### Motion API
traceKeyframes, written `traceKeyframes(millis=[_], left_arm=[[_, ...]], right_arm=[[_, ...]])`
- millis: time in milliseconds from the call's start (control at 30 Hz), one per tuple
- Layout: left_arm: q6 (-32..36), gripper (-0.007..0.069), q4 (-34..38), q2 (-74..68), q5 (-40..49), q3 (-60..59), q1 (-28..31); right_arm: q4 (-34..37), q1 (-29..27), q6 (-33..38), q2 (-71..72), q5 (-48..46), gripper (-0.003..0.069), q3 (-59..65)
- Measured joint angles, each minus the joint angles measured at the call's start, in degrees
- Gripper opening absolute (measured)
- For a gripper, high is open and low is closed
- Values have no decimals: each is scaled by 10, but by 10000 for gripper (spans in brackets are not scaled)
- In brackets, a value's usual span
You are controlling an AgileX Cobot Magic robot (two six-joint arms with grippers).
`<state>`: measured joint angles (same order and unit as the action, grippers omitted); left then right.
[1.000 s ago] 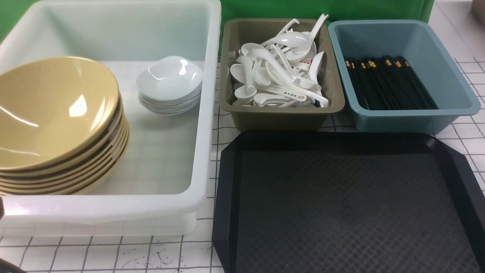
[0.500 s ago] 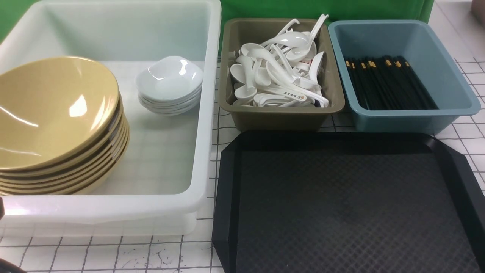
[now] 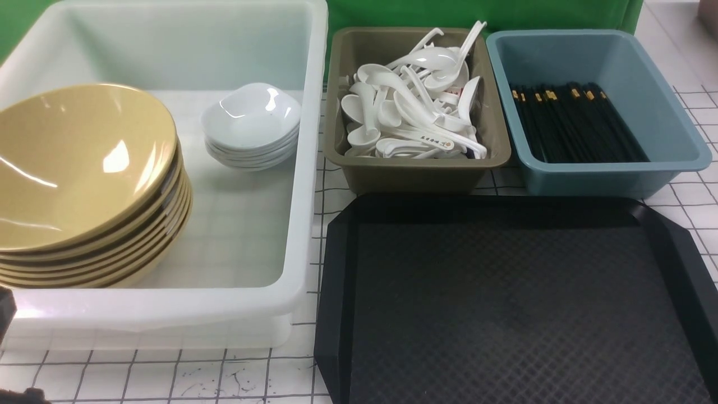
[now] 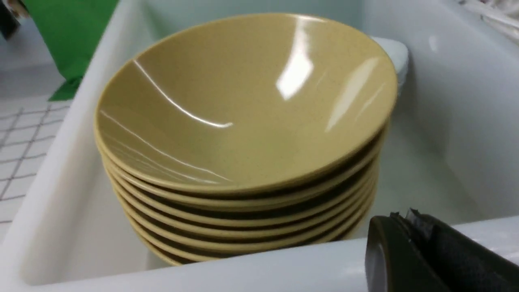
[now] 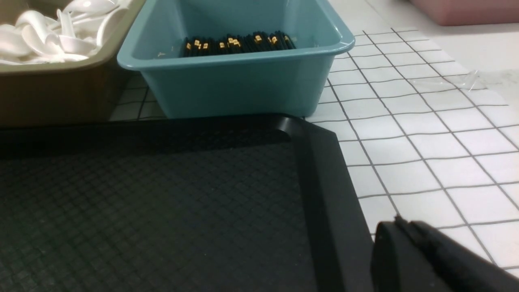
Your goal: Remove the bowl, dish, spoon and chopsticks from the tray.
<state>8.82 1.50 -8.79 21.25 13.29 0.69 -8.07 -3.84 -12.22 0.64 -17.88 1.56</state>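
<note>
The black tray (image 3: 336, 269) lies at the front right, and nothing rests on the part of it that shows. A stack of several yellow bowls (image 3: 78, 163) stands in the white tub, with a stack of white dishes (image 3: 251, 115) behind it. White spoons (image 3: 415, 106) fill the olive bin. Black chopsticks (image 3: 578, 120) lie in the blue bin. My left gripper (image 4: 399, 217) is shut and holds nothing, at the tub's near rim in front of the bowls (image 4: 243, 113). My right gripper (image 5: 399, 223) is shut and holds nothing, just beyond the tray's right rim (image 5: 324, 182).
The white tub (image 3: 303, 185) takes up the left half of the table. The olive bin (image 3: 415, 174) and the blue bin (image 3: 594, 179) stand side by side right behind the tray. A green backdrop rises behind them. The table has a white gridded cover.
A dark part of my left arm at the front view's left edge has come slightly further into view. Nothing else has moved.
</note>
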Motion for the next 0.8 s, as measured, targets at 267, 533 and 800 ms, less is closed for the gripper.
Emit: traceKeyframes(millis=[267, 533, 800], left_arm=[[-47, -6, 4, 93, -117, -146, 51], [-46, -6, 4, 95, -35, -148, 28], [-44, -6, 4, 95, -35, -148, 28]], right_arm=[[0, 0, 0, 0, -1, 48, 0], [0, 0, 0, 0, -1, 48, 0], [0, 0, 0, 0, -1, 51, 0]])
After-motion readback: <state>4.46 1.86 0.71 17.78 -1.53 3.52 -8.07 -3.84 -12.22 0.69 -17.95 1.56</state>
